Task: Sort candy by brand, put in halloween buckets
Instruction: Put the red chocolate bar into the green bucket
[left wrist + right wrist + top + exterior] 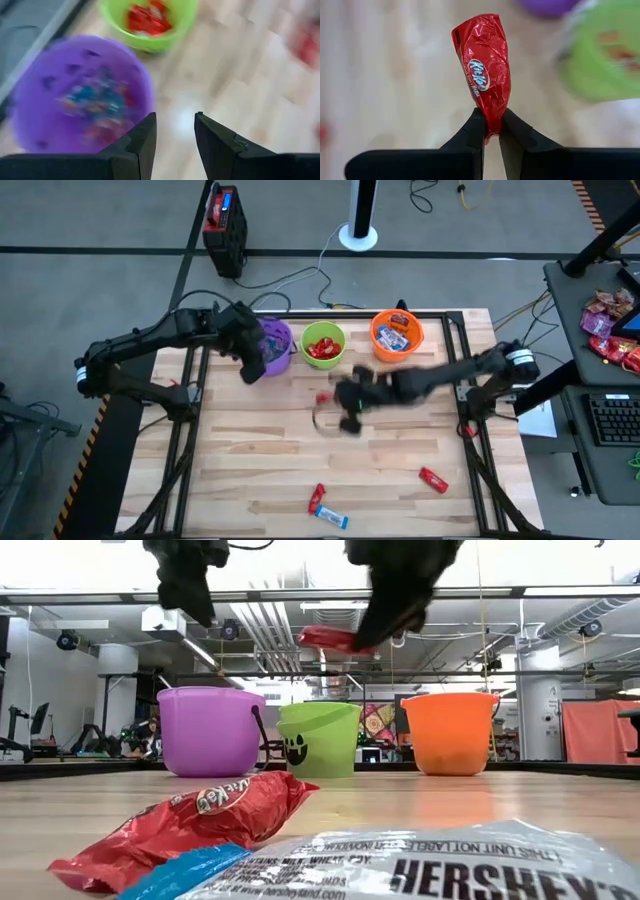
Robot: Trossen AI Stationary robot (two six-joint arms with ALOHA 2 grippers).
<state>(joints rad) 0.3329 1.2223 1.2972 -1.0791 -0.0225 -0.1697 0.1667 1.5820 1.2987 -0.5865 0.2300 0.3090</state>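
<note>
My right gripper is shut on a red KitKat candy, above the table's middle and near the green bucket. The purple bucket, green bucket and orange bucket stand in a row at the far edge. The purple one holds small twisted candies. Red pieces lie in the green one, blue-and-white bars in the orange one. Beside the purple bucket's near side my left gripper hangs open, nothing between its fingers. My right gripper pinches one end of the red wrapper between its two fingertips. The rest of the candy sticks out past the fingertips. The fingers slant downward. The candy is lifted clear of the table.
Loose candy lies near the front edge: a red piece, another red piece and a blue-and-white bar beside it. A side desk with red-pink bags stands off the table's right.
</note>
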